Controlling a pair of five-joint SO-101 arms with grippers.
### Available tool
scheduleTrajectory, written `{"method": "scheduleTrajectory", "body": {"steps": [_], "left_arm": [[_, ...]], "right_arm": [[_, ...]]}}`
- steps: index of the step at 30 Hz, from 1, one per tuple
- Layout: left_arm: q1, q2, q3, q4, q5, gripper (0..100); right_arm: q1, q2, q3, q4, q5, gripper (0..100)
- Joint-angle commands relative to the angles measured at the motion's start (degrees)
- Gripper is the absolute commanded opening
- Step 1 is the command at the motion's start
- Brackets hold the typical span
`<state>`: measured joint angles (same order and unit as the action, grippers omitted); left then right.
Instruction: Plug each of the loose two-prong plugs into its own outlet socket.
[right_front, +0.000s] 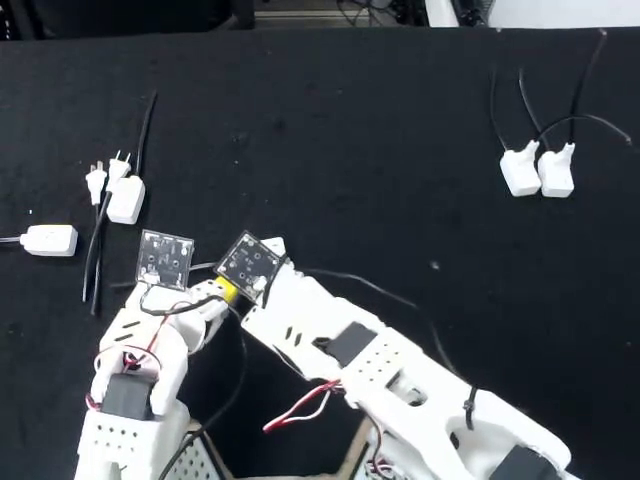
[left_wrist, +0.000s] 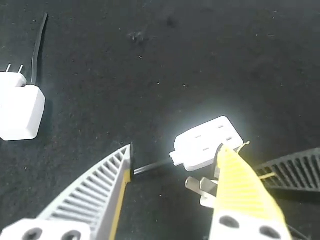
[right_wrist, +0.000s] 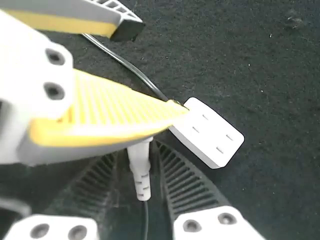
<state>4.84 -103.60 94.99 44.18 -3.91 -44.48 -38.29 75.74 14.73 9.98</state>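
Left wrist view: left gripper (left_wrist: 174, 150) gapes over the outlet socket (left_wrist: 202, 140); right gripper (right_wrist: 136, 156) clamps a plug (right_wrist: 141, 175) beside it.

Overhead looks down — close wrist views share outlet (left_wrist: 205, 142).

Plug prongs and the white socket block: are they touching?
Apart. The left wrist view shows a dark gap between the prongs and the socket block.

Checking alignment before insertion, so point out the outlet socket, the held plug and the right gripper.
outlet socket (left_wrist: 206, 141): left wrist view, middle of its slotted face.
plug (right_wrist: 141, 180): right wrist view, its ribbed cable sleeve.
right gripper (right_wrist: 137, 149): right wrist view, midway between fingertips.
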Motion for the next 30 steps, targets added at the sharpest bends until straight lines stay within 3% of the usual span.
{"method": "scheduleTrajectory", "body": {"steps": [1,7,16,22,30], "left_arm": [[0.6,-0.2,-0.4,-0.8,-0.3,27],[0.6,-0.2,-0.4,-0.8,-0.3,27],[0.6,-0.2,-0.4,-0.8,-0.3,27],[0.6,-0.2,-0.4,-0.8,-0.3,27],[0.6,-0.2,-0.4,-0.8,-0.3,27]], "right_arm": [[1.8,-3.8,-0.5,0.2,-0.5,1.1],[1.7,-15.0,0.5,8.6,-0.5,1.1],[1.7,-21.1,4.6,7.5,-0.6,1.1],[1.8,-24.2,4.7,8.0,-7.0,1.1],[1.8,-25.3,4.8,7.6,-7.4,1.1]]}}
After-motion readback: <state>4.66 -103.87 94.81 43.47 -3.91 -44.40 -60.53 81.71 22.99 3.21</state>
